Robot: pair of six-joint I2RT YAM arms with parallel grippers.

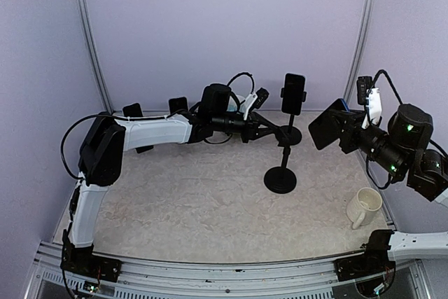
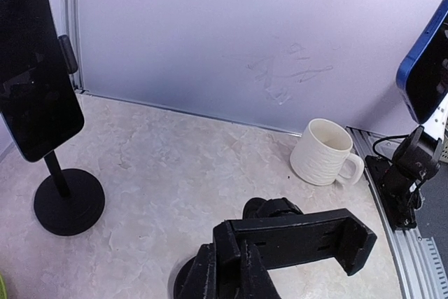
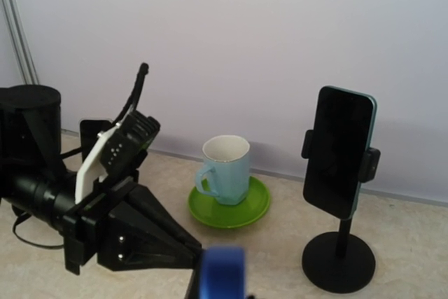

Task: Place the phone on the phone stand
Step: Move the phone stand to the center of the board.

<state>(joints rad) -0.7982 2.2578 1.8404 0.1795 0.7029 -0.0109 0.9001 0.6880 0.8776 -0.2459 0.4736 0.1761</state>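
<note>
An empty black phone stand [image 1: 281,178] stands mid-table. My left gripper [image 1: 274,132] is shut on the left end of its clamp head [image 2: 301,243], with the fingers [image 2: 210,271] closed round that end. My right gripper [image 1: 348,133] is shut on a blue-edged phone [image 1: 327,123] and holds it tilted in the air, right of the stand and above it. The phone's blue edge shows in the left wrist view [image 2: 423,68] and at the bottom of the right wrist view [image 3: 221,271], close to the left gripper's fingers [image 3: 147,239].
A second black stand [image 1: 289,134] holding a dark phone [image 1: 293,93] stands near the back wall, just behind the left gripper. A white mug [image 1: 363,207] sits at the front right. A light-blue cup [image 3: 226,168] on a green saucer [image 3: 245,209] stands by the back wall.
</note>
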